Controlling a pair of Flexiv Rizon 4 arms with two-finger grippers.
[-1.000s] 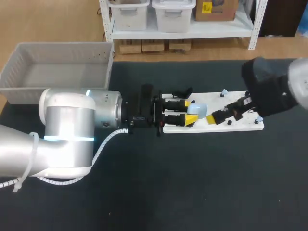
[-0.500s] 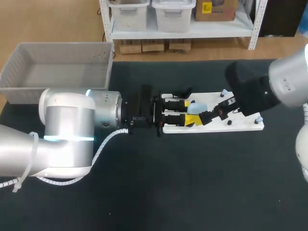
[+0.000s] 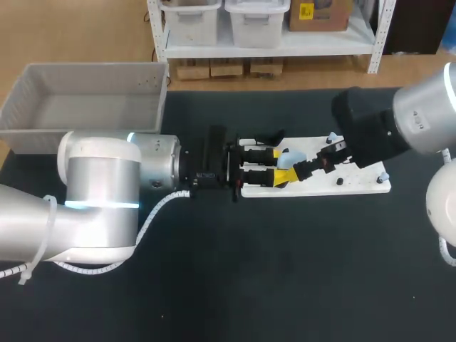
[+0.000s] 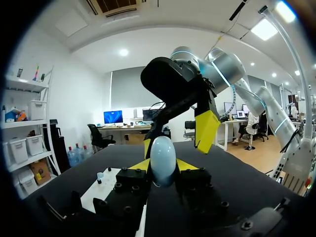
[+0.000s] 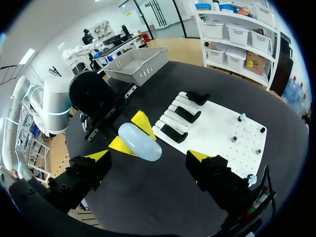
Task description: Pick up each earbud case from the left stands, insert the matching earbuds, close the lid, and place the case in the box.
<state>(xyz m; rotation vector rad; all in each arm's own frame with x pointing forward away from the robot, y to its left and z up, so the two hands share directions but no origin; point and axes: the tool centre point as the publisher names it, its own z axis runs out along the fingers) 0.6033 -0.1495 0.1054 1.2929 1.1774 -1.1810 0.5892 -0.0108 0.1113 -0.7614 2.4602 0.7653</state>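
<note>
A pale blue oval earbud case [image 3: 293, 157] hangs just over the left end of the white board [image 3: 356, 182]. My left gripper [image 3: 282, 166] is shut on it, one yellow tip on each side. From the left wrist the case [image 4: 163, 159] stands upright between those fingers [image 4: 139, 166]. My right gripper [image 3: 303, 170] comes in from the right, open. Its fingers [image 5: 98, 157] stand wide on either side of the case [image 5: 139, 141] without touching it. Small pale earbuds [image 3: 332, 137] sit on pegs on the board.
Three black stands [image 5: 175, 133] lie in a row on the board's left part, under and beside the case. A grey box [image 3: 85, 103] sits at the table's back left, behind my left arm. Dark tabletop spreads in front of the board.
My right gripper has moved left along the board, up to the case, and stayed open. The left arm and the case have not moved.
</note>
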